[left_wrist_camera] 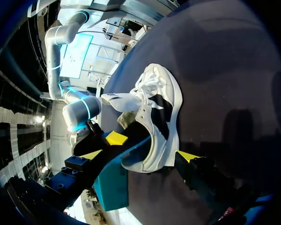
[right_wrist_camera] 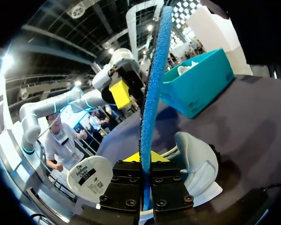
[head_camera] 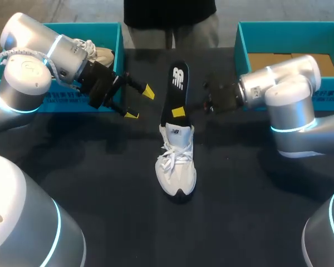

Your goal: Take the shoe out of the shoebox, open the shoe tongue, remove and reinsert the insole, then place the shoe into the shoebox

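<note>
Your right hand (right_wrist_camera: 146, 164) is clamped on the insole (right_wrist_camera: 154, 79), pinching it flat-side to flat-side near its lower end, so from that wrist you see it edge-on, standing tall. The lower end looks tucked at the mouth of the shoe (head_camera: 176, 161), right behind the tongue (head_camera: 177, 132).

The shoe sits around the middle of the bench (head_camera: 100, 178), toe toward the near edge and heel toward the far edge. The insole leans up and away toward the far edge.

Handling-wise, I'd expect the insole to be light, thin foam. It's bendy along its length, squishy under the pads, and likely to fold or buckle if you push it from the top. A low pinch near the toe end, like you have now, seems right. A grip higher up would probably just let it flop.

The shoe looks light too, with a soft upper and loose laces, so it'll probably skate on the bench when the insole drags. The heel cup or the sole sides are the stiff bits to brace.

Your left hand (head_camera: 139, 104) hangs with its fingers apart toward the left edge, level with the insole, touching nothing.
</note>
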